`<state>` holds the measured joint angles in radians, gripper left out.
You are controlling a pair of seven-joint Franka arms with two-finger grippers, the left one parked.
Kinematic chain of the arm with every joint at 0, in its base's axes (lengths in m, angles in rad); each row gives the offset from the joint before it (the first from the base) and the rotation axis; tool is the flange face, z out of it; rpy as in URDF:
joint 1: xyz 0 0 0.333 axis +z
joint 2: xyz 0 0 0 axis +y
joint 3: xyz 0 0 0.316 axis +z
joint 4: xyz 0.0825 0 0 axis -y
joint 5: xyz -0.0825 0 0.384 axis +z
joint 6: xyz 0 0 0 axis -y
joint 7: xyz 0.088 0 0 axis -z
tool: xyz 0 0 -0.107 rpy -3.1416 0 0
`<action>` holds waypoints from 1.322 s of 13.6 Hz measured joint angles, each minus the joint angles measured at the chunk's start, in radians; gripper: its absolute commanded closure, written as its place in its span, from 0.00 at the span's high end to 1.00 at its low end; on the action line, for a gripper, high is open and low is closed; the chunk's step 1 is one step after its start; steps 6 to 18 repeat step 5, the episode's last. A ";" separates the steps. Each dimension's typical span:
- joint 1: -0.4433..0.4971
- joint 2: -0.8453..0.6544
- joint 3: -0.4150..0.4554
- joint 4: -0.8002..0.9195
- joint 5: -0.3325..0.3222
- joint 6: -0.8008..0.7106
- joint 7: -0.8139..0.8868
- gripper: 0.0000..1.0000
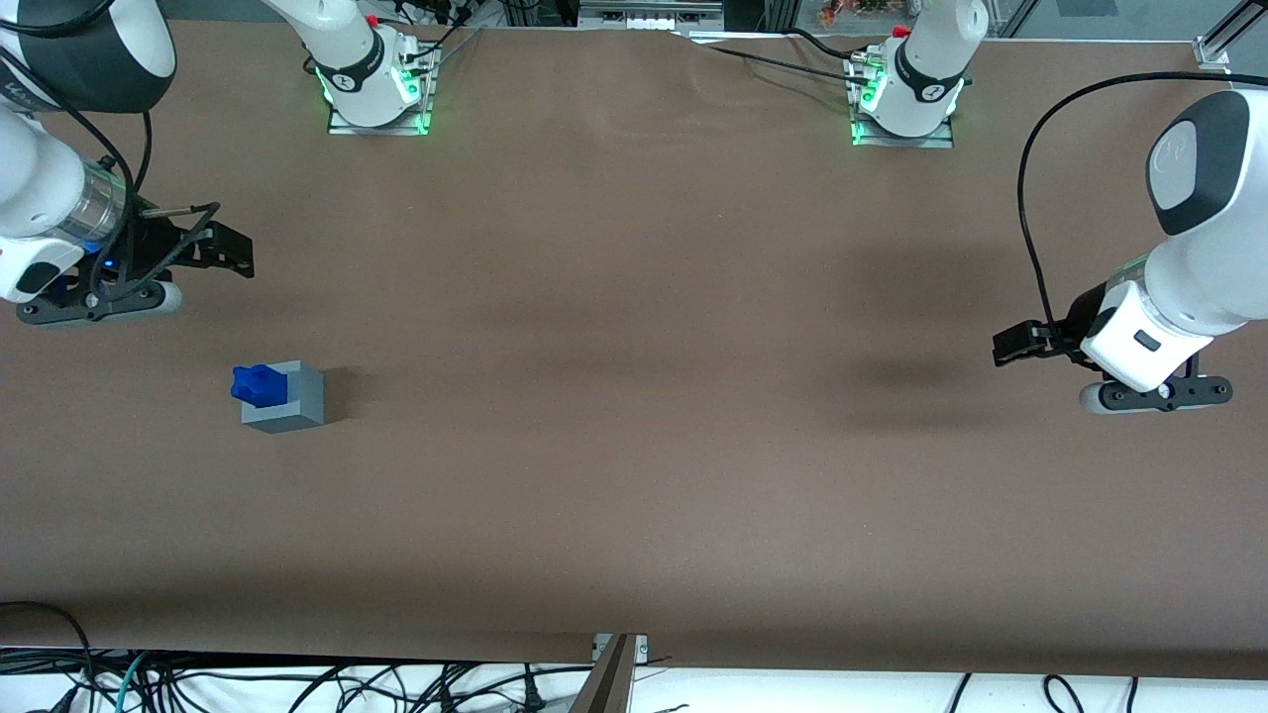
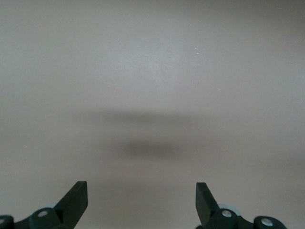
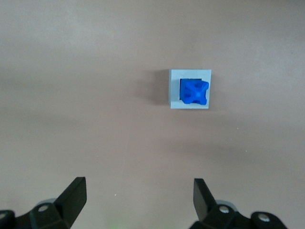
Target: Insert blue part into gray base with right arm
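The blue part (image 1: 256, 384) sits in the recess of the gray base (image 1: 292, 404), its knobby top sticking out above the cube. Both stand on the brown table toward the working arm's end. The right wrist view also shows the blue part (image 3: 194, 91) inside the gray base (image 3: 175, 90). My right gripper (image 1: 236, 253) is open and empty. It hovers apart from the cube, farther from the front camera than it. In the right wrist view the gripper (image 3: 138, 186) has its two black fingers spread wide over bare table.
The brown table (image 1: 634, 396) stretches wide toward the parked arm's end. Two arm bases (image 1: 376, 89) (image 1: 906, 99) stand at the table's back edge. Loose cables (image 1: 248, 683) and a metal bracket (image 1: 614, 673) lie along the front edge.
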<state>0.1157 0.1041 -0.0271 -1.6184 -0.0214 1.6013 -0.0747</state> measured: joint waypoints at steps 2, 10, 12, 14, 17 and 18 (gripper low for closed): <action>0.000 -0.007 0.000 0.003 0.000 -0.003 0.000 0.99; 0.000 -0.011 0.000 0.010 0.000 -0.003 0.000 0.99; 0.000 -0.011 0.000 0.010 0.000 -0.003 0.000 0.99; 0.000 -0.011 0.000 0.010 0.000 -0.003 0.000 0.99; 0.000 -0.011 0.000 0.010 0.000 -0.003 0.000 0.99; 0.000 -0.011 0.000 0.010 0.000 -0.003 0.000 0.99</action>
